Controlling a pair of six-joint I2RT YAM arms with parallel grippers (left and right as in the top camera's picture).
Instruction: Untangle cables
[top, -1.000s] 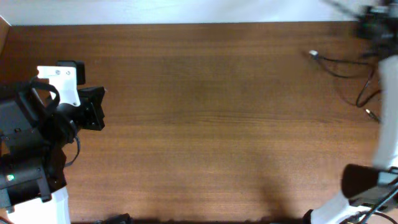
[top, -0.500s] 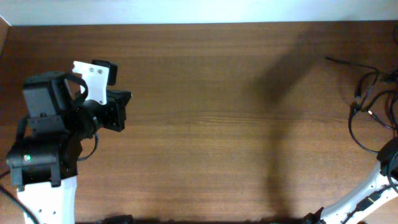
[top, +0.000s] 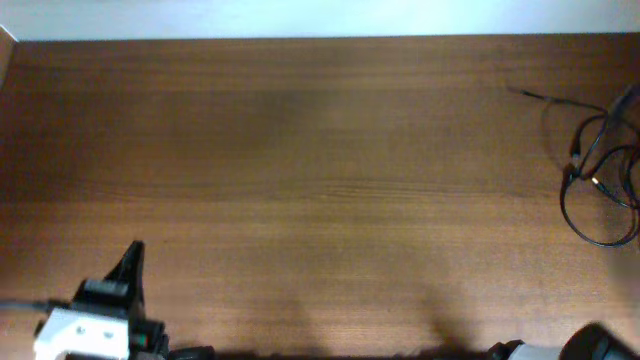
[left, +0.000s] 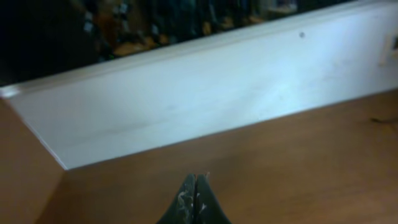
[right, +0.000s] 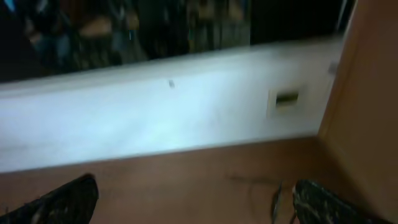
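Task thing: the thin black looped cables (top: 598, 175) lie in a loose bundle on the brown wooden worktop (top: 300, 180). One free end runs out of the bundle toward the worktop's middle.
Left end effector: the left end effector (left: 195, 183) has its two fingers pressed together, with nothing between them.
Right end effector: the right end effector (right: 193, 190) has its fingers spread wide and holds nothing. The overhead view shows only a part of its arm.
Cables from the left end effector: they are far ahead and well to its right. Only a small dark end shows at the border of its view.
Cables from the right end effector: they are ahead of it, more toward its right finger, and apart from it. The view is blurred, so single loops cannot be told.
Step in hand: judged as the retreat, because neither side holds a cable.
Risk, wrong grasp: the spread fingers could close on several loops at once, since the strands cross each other. A pull would then tighten the knot.
Risk, one-sided pull: with the left end effector so far away, nothing would hold the bundle, and it could slide along whole.
Risk, collision: the brown wooden side wall (right: 367, 93) stands close beside the bundle, so a wide reach could strike it.
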